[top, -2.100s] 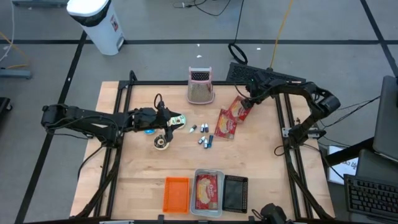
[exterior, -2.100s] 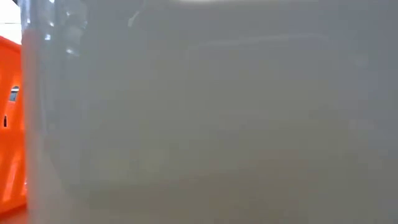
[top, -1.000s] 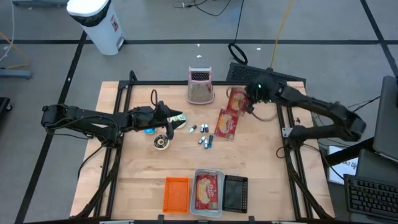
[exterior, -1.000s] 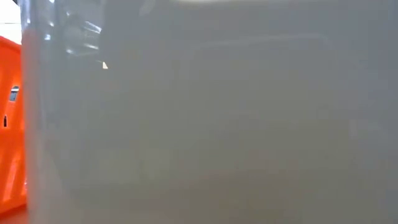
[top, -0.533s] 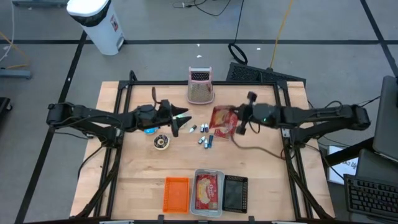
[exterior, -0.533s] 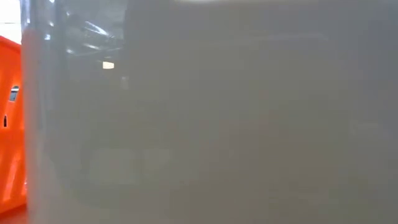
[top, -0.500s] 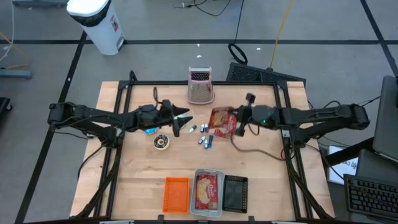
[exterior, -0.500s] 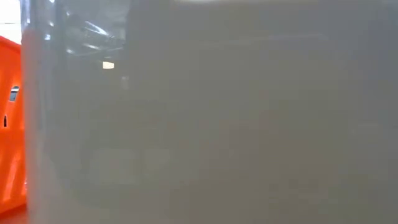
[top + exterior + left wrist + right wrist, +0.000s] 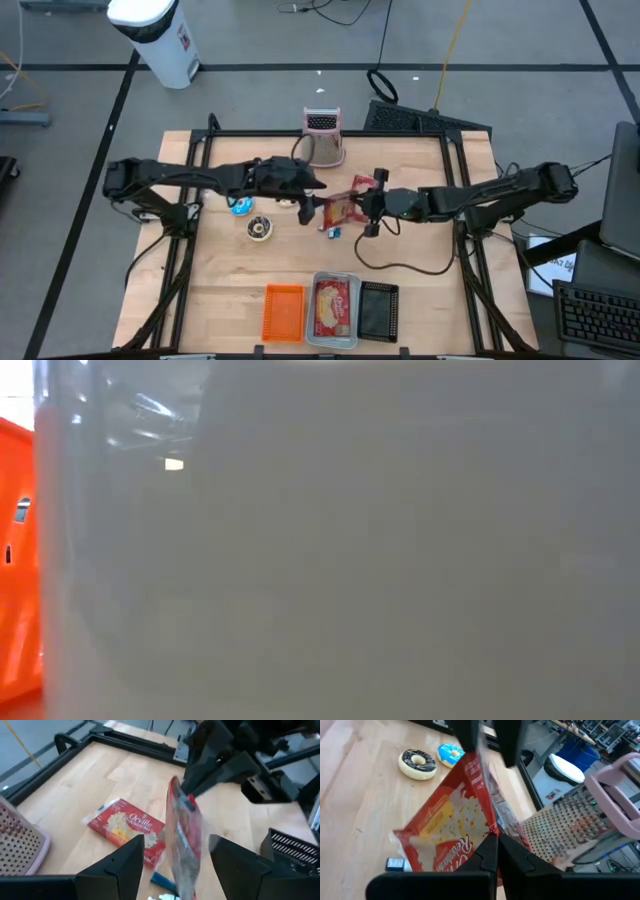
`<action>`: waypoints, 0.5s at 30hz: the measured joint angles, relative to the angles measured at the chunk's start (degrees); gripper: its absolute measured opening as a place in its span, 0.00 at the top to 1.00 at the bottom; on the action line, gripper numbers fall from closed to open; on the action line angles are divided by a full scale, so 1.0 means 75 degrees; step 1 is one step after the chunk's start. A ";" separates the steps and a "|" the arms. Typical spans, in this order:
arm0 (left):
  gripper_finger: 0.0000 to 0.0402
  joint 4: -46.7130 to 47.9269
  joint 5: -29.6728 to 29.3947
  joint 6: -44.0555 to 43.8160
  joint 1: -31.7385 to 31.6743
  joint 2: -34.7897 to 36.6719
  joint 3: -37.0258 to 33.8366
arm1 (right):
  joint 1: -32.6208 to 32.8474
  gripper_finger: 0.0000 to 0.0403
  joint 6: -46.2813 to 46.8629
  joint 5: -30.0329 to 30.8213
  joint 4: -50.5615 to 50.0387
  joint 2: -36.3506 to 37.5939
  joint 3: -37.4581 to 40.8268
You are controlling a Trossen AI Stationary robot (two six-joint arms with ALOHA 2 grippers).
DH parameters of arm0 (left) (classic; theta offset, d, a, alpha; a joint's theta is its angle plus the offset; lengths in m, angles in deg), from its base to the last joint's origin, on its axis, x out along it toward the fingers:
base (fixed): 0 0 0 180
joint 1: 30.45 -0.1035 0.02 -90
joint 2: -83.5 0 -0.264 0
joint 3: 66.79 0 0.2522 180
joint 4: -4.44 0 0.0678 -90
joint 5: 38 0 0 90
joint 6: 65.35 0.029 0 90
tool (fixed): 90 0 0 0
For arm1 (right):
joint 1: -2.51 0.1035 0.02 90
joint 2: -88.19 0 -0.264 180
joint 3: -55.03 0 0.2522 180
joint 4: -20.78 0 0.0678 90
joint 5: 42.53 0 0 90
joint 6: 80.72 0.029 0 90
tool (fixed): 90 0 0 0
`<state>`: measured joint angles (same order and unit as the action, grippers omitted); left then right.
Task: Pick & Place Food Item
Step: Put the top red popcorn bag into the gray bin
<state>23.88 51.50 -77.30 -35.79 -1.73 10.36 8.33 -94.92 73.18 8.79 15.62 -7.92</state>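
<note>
A red popcorn bag (image 9: 338, 210) hangs above the table's middle, with my right gripper (image 9: 358, 208) shut on it. My left gripper (image 9: 314, 207) reaches in from the left and is open. In the left wrist view its fingers stand on either side of the bag (image 9: 182, 845), apart from it. A second popcorn bag (image 9: 127, 827) lies flat on the wood behind. A third bag sits in the clear plastic tray (image 9: 335, 308) at the near edge. My right gripper pinches the bag's edge (image 9: 489, 836) between its two shut fingers. It comes nearly level from the table's right. The bag is lifted clear of the table and stands on edge, reaching away from the fingers toward my left gripper.
A blue donut (image 9: 240, 207) and a chocolate donut (image 9: 262, 229) lie left of centre, and small batteries (image 9: 330, 228) under the grippers. A pink-handled grater (image 9: 323, 135) stands at the far edge. An orange tray (image 9: 283, 312) and a black tray (image 9: 378, 310) flank the clear plastic one. A grey surface fills the low view.
My right gripper has swung from the far right toward the table's middle and left, carrying the bag clear of the table and rolling it onto its edge. My left gripper has risen and moved right from the donuts until its open fingers stand on either side of the bag.
</note>
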 joint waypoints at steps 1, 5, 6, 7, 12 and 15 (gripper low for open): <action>0.44 0.0220 0.0002 0.0085 0.0000 -0.0088 0.0188 | 0.0007 1.00 -0.0001 -0.0010 0.0012 -0.0001 0.0000; 0.44 0.0660 0.0104 0.0520 0.0000 -0.0425 0.0699 | 0.0010 1.00 -0.0001 -0.0005 0.0195 -0.0048 -0.0006; 0.44 0.0707 0.0128 0.0579 0.0000 -0.0500 0.0745 | 0.0029 1.00 -0.0004 -0.0019 0.0216 -0.0050 -0.0006; 0.44 0.0701 0.0130 0.0587 0.0000 -0.0582 0.0773 | 0.0049 1.00 -0.0033 -0.0015 0.0272 -0.0047 -0.0006; 0.44 0.0732 0.0154 0.0549 -0.0072 -0.0845 0.0819 | 0.0136 1.00 -0.0077 -0.0028 0.0365 -0.0044 -0.0006; 0.44 0.0739 0.0246 0.0495 -0.0136 -0.0889 0.0819 | 0.0138 1.00 -0.0147 -0.0031 0.0440 -0.0044 -0.0006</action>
<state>29.42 53.35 -73.59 -36.81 -8.40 16.51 9.37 -96.02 72.94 12.09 15.28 -7.96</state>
